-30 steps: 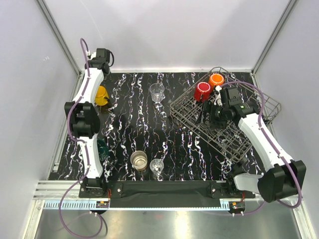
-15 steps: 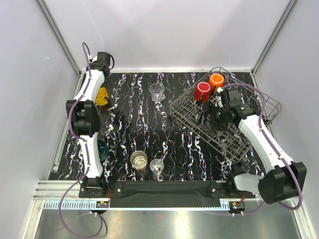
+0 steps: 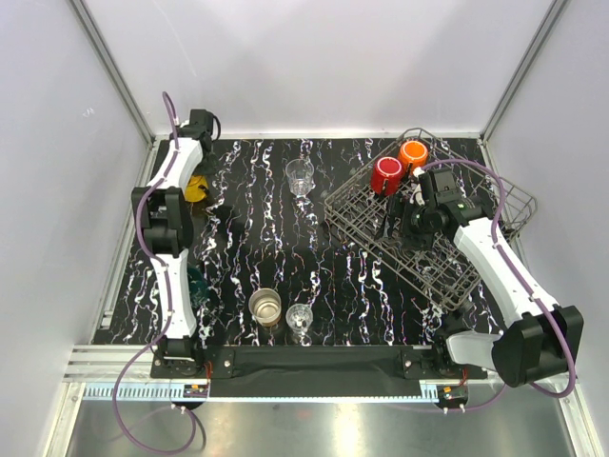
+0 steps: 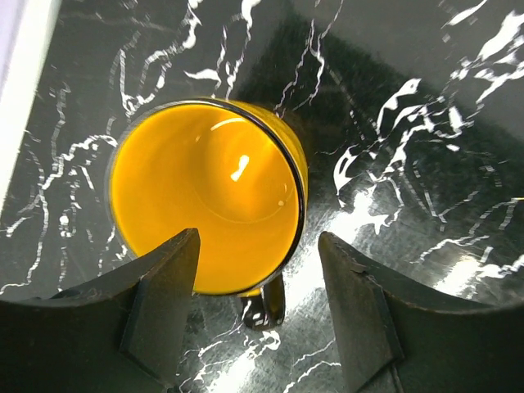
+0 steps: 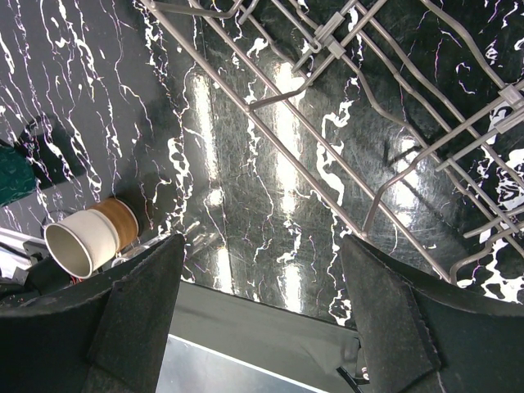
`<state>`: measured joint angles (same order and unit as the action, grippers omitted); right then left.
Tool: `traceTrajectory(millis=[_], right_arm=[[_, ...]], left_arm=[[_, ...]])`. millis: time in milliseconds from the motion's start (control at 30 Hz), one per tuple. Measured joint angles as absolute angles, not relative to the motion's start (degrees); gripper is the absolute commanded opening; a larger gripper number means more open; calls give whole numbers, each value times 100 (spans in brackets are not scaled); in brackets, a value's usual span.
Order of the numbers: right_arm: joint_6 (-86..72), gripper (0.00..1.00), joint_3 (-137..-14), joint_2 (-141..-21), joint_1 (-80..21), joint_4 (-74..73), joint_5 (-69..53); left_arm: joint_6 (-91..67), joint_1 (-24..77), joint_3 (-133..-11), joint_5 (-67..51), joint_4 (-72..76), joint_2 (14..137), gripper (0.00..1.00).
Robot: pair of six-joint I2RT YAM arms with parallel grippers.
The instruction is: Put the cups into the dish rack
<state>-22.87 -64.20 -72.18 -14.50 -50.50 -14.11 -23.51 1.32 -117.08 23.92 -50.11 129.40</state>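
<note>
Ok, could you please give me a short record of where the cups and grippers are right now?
in rack: red mug, orange mug
on table: yellow mug, teal cup, brown cup, far glass, near glass
left gripper: open, over yellow mug, not gripping
right gripper: open, empty, over rack
left to load: five cups

From above and behind the arms, the top view takes in the whole table (image 3: 247, 219). The left wrist looks closely down into the yellow mug (image 4: 205, 196). The right wrist's brown-and-cream cup (image 5: 90, 237) also shows overhead.
</note>
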Motion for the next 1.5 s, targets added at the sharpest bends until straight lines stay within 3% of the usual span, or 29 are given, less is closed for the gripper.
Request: traceTrajectory(millis=[133,367,400,467,733,933,1100,1500], right_arm=[[-2290,84,-6420,-7218,-1450,-5076,-1400],[-2287,84,-6423,-7216,-1450,-5111,-1396],[-2287,84,-6423,-7216,-1450,-5127,-1396],[-2283,84,-6427,-7216,-1450,-5162,-1396],[-2246,84,-6654,-7216,-1450,-5301,-1422],[-2154,84,-7072,-7352,-1444,-5308,-1586],[-2126,84,-7411,-7623,-1439,-5306,-1955],[-2585,83,-8643,-8038,-1431,-5400,-3041]], left_arm=[[-2394,117,-11760,2362,-5111,13157,60],[-2469,82,-11896,2226,-5111,13262,26],[-2471,75,-11920,2193,-5111,13262,12],[-2552,64,-11963,2108,-5094,13262,0],[-2853,49,-12081,1533,-5334,13235,0],[-3415,198,-11426,840,-5026,12514,0],[-3885,668,-10663,161,-4364,11157,0],[-5159,1162,-7035,-1732,-668,6718,0]])
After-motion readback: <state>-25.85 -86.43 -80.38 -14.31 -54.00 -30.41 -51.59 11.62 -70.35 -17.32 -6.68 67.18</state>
